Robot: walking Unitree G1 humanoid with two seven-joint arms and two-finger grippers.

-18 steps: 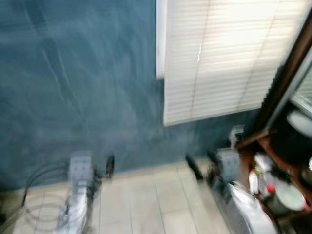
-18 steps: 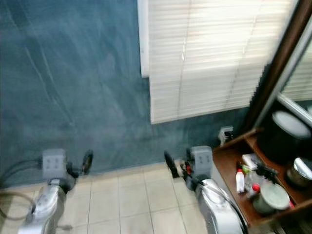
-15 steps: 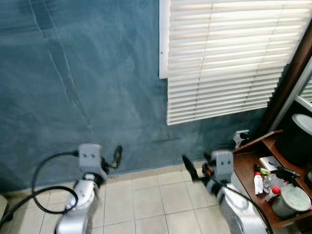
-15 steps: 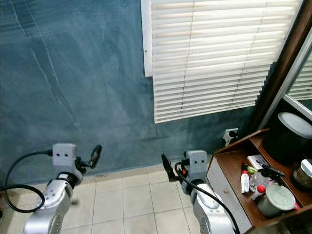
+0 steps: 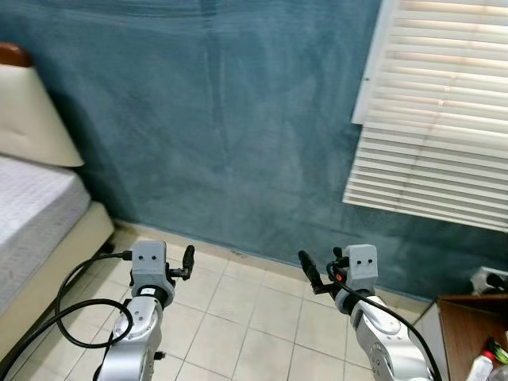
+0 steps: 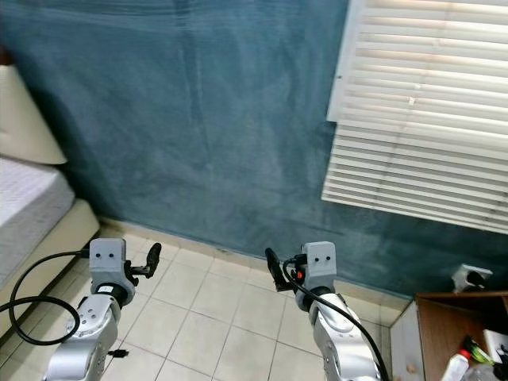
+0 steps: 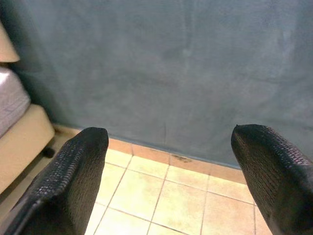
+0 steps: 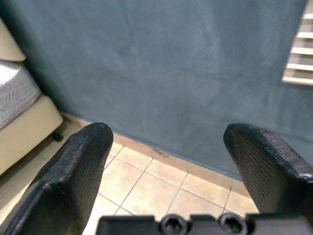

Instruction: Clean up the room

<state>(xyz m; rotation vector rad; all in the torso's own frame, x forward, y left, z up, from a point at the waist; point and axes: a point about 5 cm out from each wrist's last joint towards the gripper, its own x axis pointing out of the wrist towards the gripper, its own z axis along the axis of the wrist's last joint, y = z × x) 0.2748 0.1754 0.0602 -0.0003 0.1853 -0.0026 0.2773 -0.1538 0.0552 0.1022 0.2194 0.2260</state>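
I face a blue wall (image 5: 222, 119) above a beige tiled floor (image 5: 262, 309). Both silver arms are held out low in front of me over the tiles. My left gripper (image 5: 188, 257) is open, and in the left wrist view its fingers (image 7: 73, 176) stand wide apart with nothing between them. My right gripper (image 5: 308, 271) is open too, its fingers (image 8: 73, 171) spread and empty. No loose item lies on the floor near either gripper.
A bed (image 5: 36, 210) with a cream headboard and grey mattress stands at the left. White window blinds (image 5: 436, 127) hang at the right. A wooden shelf (image 5: 468, 313) with bottles sits at the bottom right, and a wall socket (image 5: 488, 279) is above it. A black cable (image 5: 71, 317) loops by the left arm.
The camera has swung to the left: the blinds and the shelf slid to the right and the bed came into view. Both arms have moved sideways and slightly down, grippers still open.
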